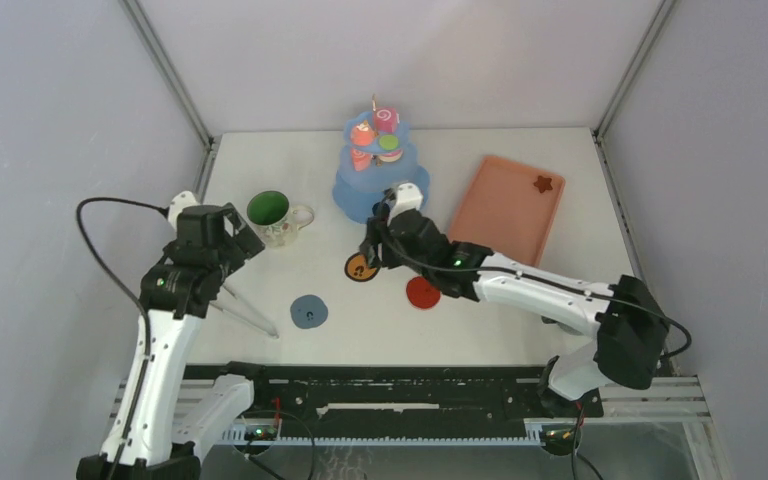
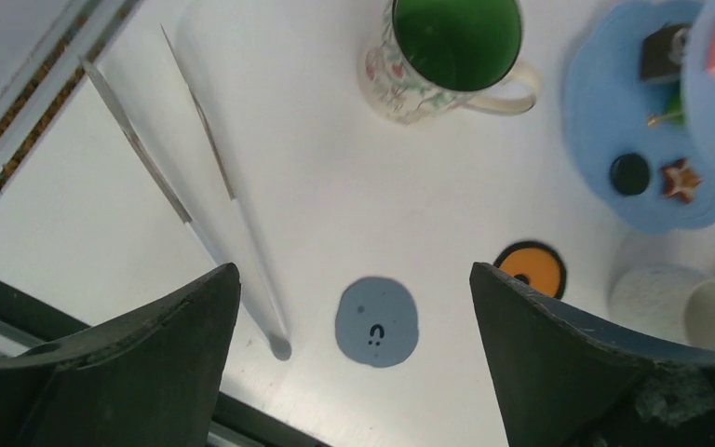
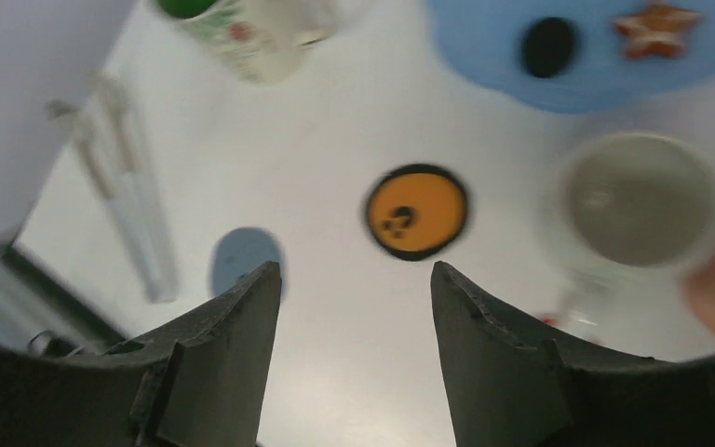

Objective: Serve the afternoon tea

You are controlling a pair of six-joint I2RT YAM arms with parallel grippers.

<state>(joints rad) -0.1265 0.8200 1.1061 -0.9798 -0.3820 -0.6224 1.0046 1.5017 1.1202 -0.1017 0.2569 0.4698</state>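
A green-lined floral mug [image 1: 271,214] stands at the left; it also shows in the left wrist view [image 2: 447,58]. A blue tiered stand [image 1: 352,188] holds a pink swirl roll [image 1: 386,119] and red and green rounds on its upper tiers. A black round [image 2: 629,173] and a brown star [image 2: 680,179] lie on its base. A pale grey mug [image 3: 638,200] stands right of the orange coaster [image 3: 416,211]. Another brown star [image 1: 542,183] lies on the salmon tray [image 1: 500,215]. My left gripper [image 2: 354,279] is open and empty above the tongs. My right gripper [image 3: 354,275] is open and empty over the orange coaster.
A red coaster [image 1: 423,292] lies near the right arm. Metal tongs [image 1: 248,312] lie at the left front, also seen in the left wrist view [image 2: 207,186]. The right arm hides the grey mug in the top view.
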